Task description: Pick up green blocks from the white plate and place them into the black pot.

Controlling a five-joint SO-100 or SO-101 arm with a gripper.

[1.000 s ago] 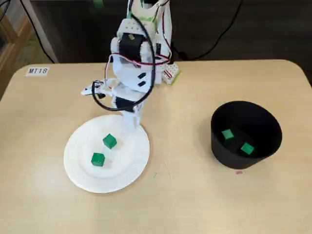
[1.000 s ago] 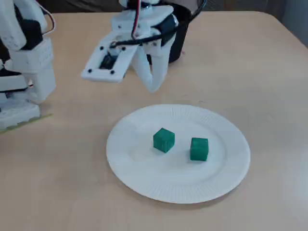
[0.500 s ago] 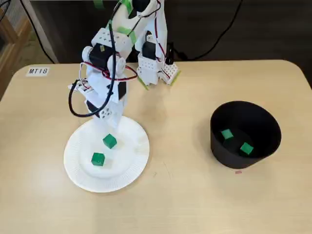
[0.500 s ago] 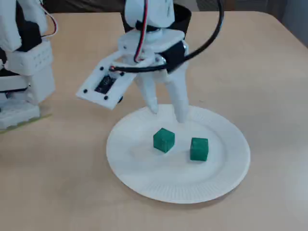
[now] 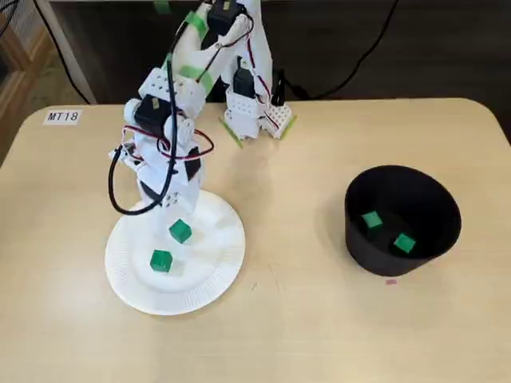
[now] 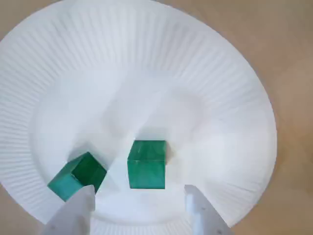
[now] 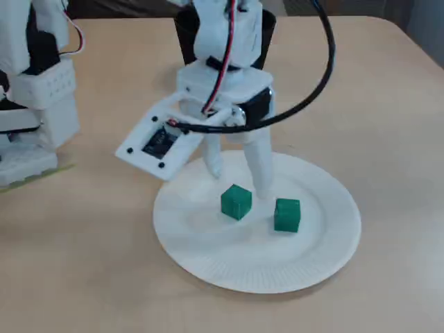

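The white paper plate (image 5: pixel 211 263) (image 6: pixel 146 73) (image 7: pixel 229 257) holds two green blocks. My gripper (image 5: pixel 174 209) (image 6: pixel 139 203) (image 7: pixel 239 182) is open and low over the plate's far side. One green block (image 5: pixel 180 231) (image 6: pixel 146 164) (image 7: pixel 236 201) lies just ahead of the gap between my fingers, untouched. The other green block (image 5: pixel 160 260) (image 6: pixel 78 176) (image 7: pixel 287 214) sits beside it, near one fingertip in the wrist view. The black pot (image 5: pixel 399 267) (image 7: pixel 268 35) stands far right in a fixed view, with two green blocks (image 5: pixel 371 219) (image 5: pixel 405 242) inside.
The arm's base (image 5: pixel 251 112) stands at the table's back edge with loose cables. A label reading MT18 (image 5: pixel 62 116) is stuck at the back left. A white arm base (image 7: pixel 35 90) stands at the left in a fixed view.
The arm has swung left and down from behind the plate. The open fingers now hang low over the plate next to the nearer block. The blocks have not moved.
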